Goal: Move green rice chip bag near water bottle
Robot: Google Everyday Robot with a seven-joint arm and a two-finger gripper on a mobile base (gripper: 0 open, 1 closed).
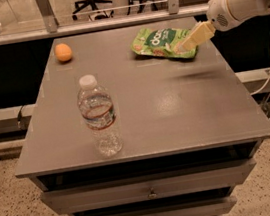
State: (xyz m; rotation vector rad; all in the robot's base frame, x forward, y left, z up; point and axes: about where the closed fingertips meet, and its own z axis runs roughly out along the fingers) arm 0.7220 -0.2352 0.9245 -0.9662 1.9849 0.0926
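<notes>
So, water bottle (99, 116): upright on the grey bench (176, 114), white cap on top.
green rice chip bag (163, 42): lying flat, well apart from the water bottle, beyond it and to the right as seen.
claw (190, 42): at the bag's end farthest from the water bottle; apart or together, cannot tell.
orange (63, 52): beyond the water bottle, slightly left, well apart.

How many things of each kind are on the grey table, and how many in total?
Bottle: 1, the water bottle, upright near the front.
Bag: 1, the green rice chip bag, far right.
Fruit: 1, the orange fruit, far left.
Total: 3.
The gripper is at the bag's right end.
</notes>
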